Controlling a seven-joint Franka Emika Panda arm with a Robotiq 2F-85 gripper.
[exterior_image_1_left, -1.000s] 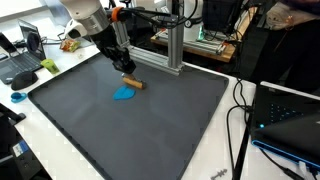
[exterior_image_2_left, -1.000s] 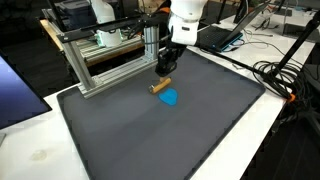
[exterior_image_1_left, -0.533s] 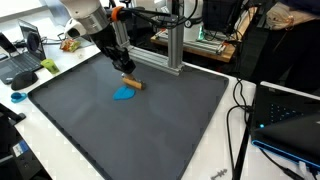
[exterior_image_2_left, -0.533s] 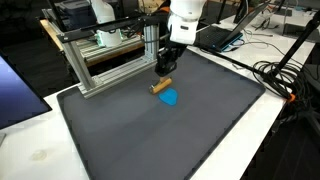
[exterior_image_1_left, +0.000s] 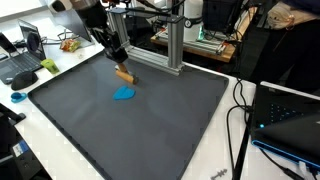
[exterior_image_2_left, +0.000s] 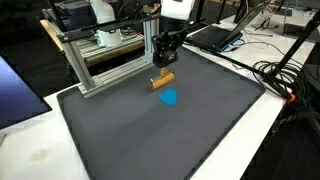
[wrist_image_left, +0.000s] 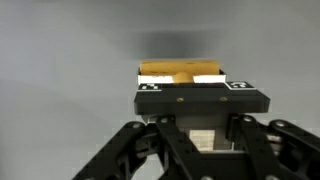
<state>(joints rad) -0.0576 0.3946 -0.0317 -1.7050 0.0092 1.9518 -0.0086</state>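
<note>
My gripper hangs over the far part of the dark grey mat, shut on a small tan hand roller that is lifted a little off the surface. In an exterior view the same roller hangs below the gripper. In the wrist view the roller shows just past the gripper, held crosswise. A flat blue piece lies on the mat just in front of the roller, apart from it; it also shows as the blue piece.
An aluminium frame stands along the mat's far edge, close behind the gripper; the same frame holds a dark crossbar. Laptops, cables and clutter surround the mat on the white table.
The arm has risen and pulled back slightly toward the frame, carrying the hand roller up off the mat. The blue piece has stayed where it was.
</note>
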